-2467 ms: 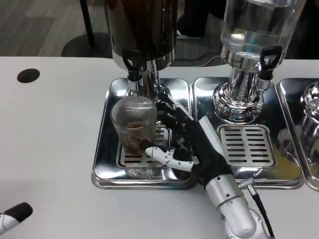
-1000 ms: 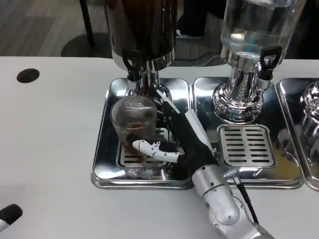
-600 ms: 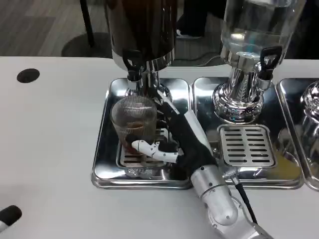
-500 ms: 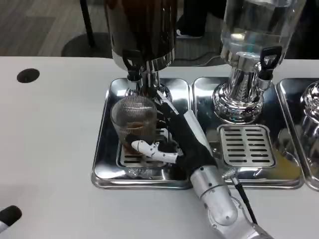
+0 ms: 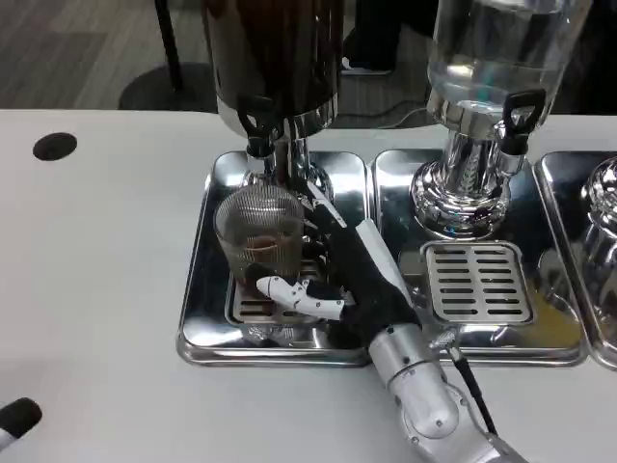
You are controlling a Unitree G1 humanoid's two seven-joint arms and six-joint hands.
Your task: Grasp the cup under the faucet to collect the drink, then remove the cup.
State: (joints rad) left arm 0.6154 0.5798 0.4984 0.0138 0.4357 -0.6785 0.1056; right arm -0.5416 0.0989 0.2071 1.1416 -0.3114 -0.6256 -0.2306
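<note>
White bench (image 5: pixel 106 289) surface fills the near ground, and at its lower left corner the black and white tip of the left hand (image 5: pixel 14 421) pokes into view; too little of it shows to tell whether its fingers are spread or curled. Nearer the middle, the silver right forearm (image 5: pixel 429 405) rises from the bottom edge and runs up and to the left onto a polished steel drip tray (image 5: pixel 198 318). At its end the right hand (image 5: pixel 337 275) wraps the cup (image 5: pixel 258 236) from the right side, one white finger crossing the front of the cup low down and the dark fingers lying against its far right side, so the hand holds the cup. The ribbed clear cup stands upright on the slotted grate of the tray, with a little brown drink in its bottom, directly beneath the black faucet (image 5: pixel 256 121) of the dark drink dispenser (image 5: pixel 273 58). To the right, a second steel tray (image 5: pixel 482 289) carries a dispenser with clear liquid (image 5: pixel 492 58), its own black tap (image 5: pixel 516 116) pointing down over a bare grate. Far left on the bench lies a round black hole (image 5: pixel 54 146).
</note>
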